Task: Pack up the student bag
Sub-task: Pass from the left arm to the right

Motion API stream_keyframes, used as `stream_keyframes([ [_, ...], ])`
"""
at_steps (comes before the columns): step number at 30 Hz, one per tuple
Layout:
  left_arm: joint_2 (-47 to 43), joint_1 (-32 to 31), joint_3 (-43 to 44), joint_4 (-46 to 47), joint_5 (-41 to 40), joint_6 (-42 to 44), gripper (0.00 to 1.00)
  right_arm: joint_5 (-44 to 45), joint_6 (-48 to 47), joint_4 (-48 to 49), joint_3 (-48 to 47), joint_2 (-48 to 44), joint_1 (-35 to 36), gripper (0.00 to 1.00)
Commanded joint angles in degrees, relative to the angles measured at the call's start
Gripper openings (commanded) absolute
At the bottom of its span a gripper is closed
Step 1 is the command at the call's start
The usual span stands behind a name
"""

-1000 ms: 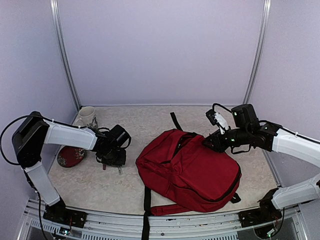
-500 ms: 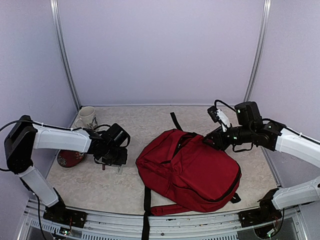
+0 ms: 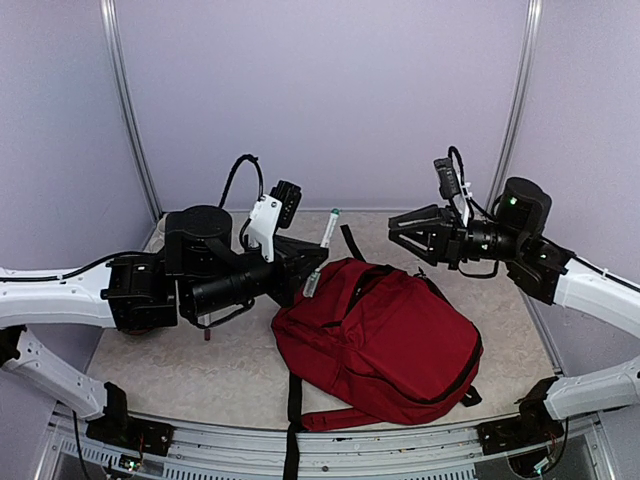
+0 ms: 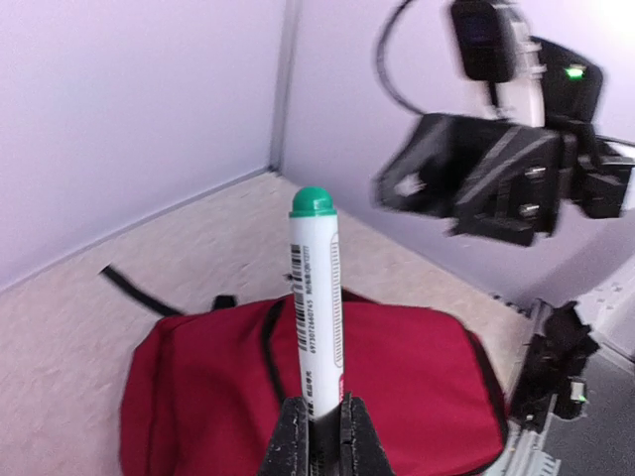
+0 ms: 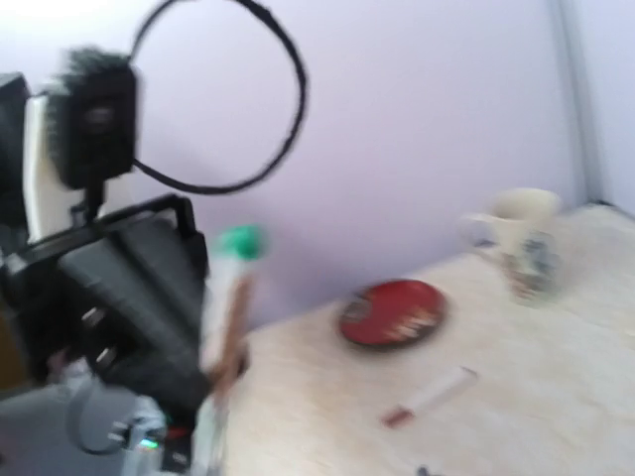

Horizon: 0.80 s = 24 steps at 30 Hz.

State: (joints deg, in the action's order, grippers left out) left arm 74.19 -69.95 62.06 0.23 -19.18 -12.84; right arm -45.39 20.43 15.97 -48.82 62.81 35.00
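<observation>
- A marker [image 4: 316, 317] is being clamped upright by the left hand [image 4: 319, 436], just beside the student bag [image 3: 380, 340].
- The right hand [image 3: 393, 230] is being held part-open and empty.
- Packing is being judged barely begun.

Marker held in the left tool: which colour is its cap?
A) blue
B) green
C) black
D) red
B: in the left wrist view, the white marker clamped upright in the left tool ends in a green cap.
</observation>
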Motion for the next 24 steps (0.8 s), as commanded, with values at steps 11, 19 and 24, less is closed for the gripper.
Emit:
stream_keyframes([
  [11,6.3,-3.8,3.6,16.8,15.8,9.1,0.00,-15.1,10.3,23.6,-1.4,6.0,6.6,0.39],
  [19,5.9,-4.0,2.7,16.1,16.0,8.6,0.00,-13.7,5.4,16.2,-2.6,4.9,6.8,0.00],
  [24,6.6,-2.5,2.5,10.4,6.8,5.1,0.79,1.0,-5.1,-4.6,-4.4,0.5,4.7,0.00],
])
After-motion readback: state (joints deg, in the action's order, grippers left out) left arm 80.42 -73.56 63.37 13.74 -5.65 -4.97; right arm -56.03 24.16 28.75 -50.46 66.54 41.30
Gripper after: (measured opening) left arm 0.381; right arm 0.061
